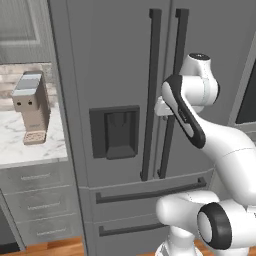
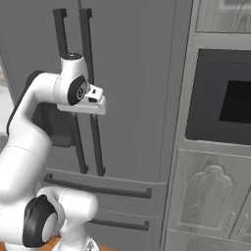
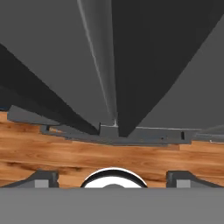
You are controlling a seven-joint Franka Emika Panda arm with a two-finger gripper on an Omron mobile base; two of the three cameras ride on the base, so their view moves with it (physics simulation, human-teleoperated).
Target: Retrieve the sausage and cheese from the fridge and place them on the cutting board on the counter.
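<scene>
The fridge is standing right in front of the robot with both grey doors shut, so nothing is done yet: the doors need opening, and the sausage and cheese are presumably sitting inside, out of sight. The gripper is hanging at the long dark handles where the doors meet, pointing down their length at the floor, jaws spread wide and grasping nothing.

Wooden floor, grey drawer fronts, built-in dark oven over carved cabinet door.
</scene>
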